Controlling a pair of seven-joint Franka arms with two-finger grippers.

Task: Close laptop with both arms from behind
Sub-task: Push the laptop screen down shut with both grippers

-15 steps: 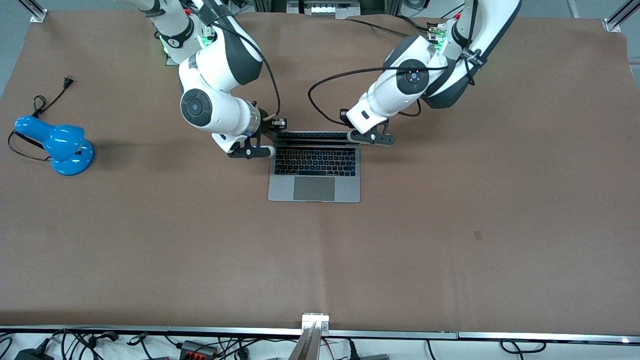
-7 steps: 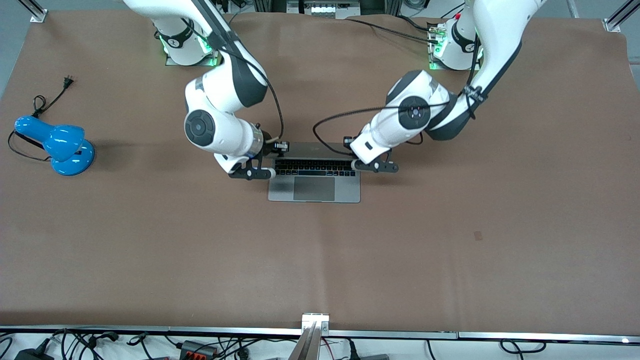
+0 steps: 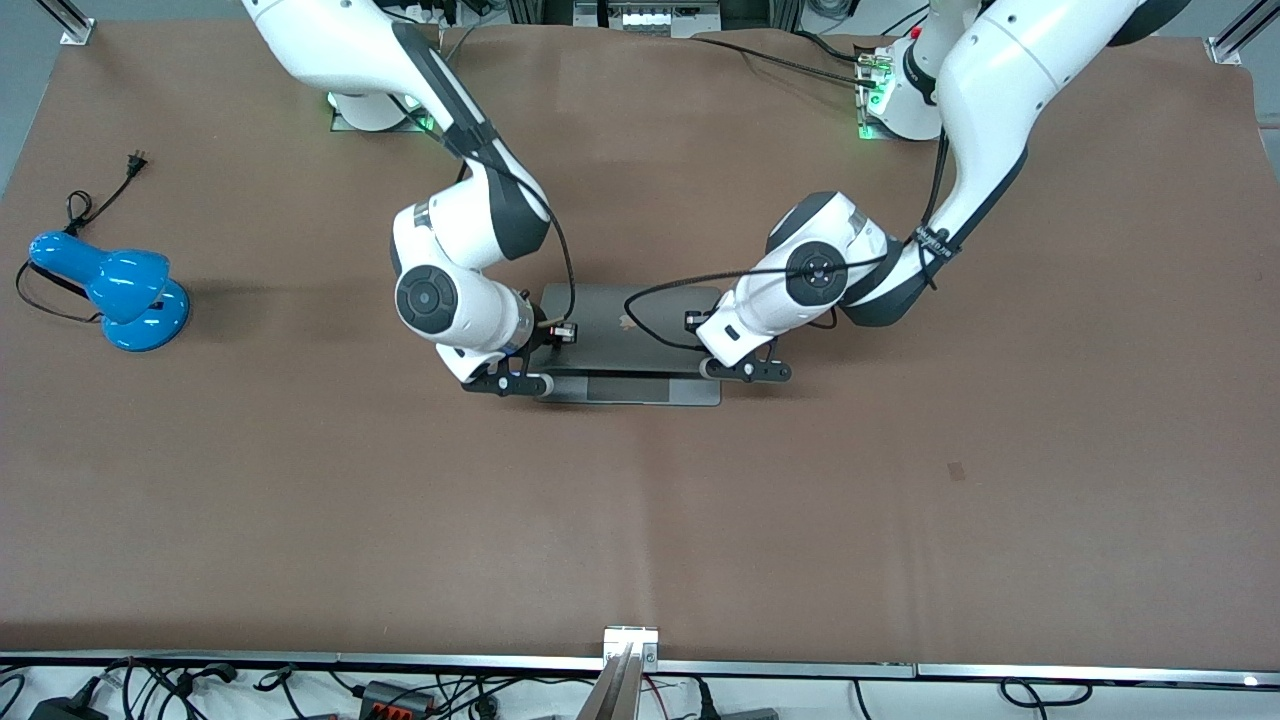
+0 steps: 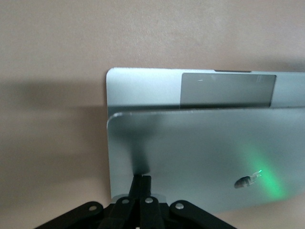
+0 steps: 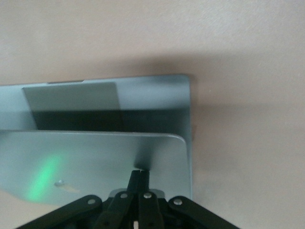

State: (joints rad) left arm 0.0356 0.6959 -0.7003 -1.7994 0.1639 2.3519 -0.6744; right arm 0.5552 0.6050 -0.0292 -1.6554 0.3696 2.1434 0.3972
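The silver-grey laptop (image 3: 625,325) lies mid-table with its lid tilted low over the base. The keys are covered, and only a strip of base and trackpad (image 3: 630,391) shows nearer the front camera. My right gripper (image 3: 543,385) is shut, its tips touching the lid's corner toward the right arm's end. My left gripper (image 3: 709,369) is shut, its tips touching the lid's other corner. In the left wrist view the shut gripper (image 4: 143,182) touches the lid (image 4: 205,157). In the right wrist view the shut gripper (image 5: 139,175) touches the lid (image 5: 90,160).
A blue desk lamp (image 3: 118,290) with a black cord and plug (image 3: 135,160) lies toward the right arm's end of the brown table (image 3: 640,520). The arm bases (image 3: 375,110) stand along the edge farthest from the front camera.
Both grippers have moved toward the front camera, tipping the lid from nearly upright down over the keyboard. The keys, seen earlier, are now covered.
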